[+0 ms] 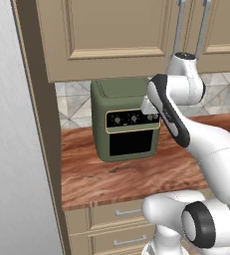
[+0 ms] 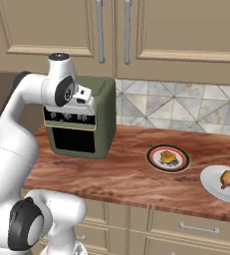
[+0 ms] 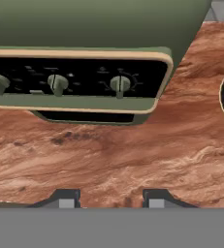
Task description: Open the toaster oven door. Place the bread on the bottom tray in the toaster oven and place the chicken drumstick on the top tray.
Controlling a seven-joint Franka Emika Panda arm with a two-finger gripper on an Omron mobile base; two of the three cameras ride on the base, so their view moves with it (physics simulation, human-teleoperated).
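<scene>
Toaster oven (image 1: 121, 117) sits at centre of the left base view, on the wood-grain tabletop (image 1: 131, 177), back toward the tiled wall and under the upper cabinets (image 1: 106, 35). In the right base view the same oven is at left of centre, partly covered by the arm.

Toaster oven door (image 1: 131, 142) is shut, flush with the oven front; its dark window lies directly below the black control strip (image 1: 132, 118) with three knobs. Hand view: control strip runs across the upper half of the frame, and a thin edge of the door shows just beneath it.

Fingers (image 3: 108, 199): the two tips show at the bottom of the hand view, set apart with bare tabletop between them. Nothing is between them and they touch nothing. In both base views the hand hangs close in front of the oven's upper front, at control-strip level; whether it touches the oven cannot be told.

Right base view, right half of the frame: a dark-rimmed plate (image 2: 168, 158) with a small browned food item (image 2: 169, 158) on it, on the tabletop well apart from the oven. Further right, near the frame edge, a white plate (image 2: 225, 185) carries another browned piece (image 2: 228, 178). The piece on the dark-rimmed plate is the bread and the one on the white plate the drumstick.

Drawers (image 1: 119, 214) run below the tabletop edge.
</scene>
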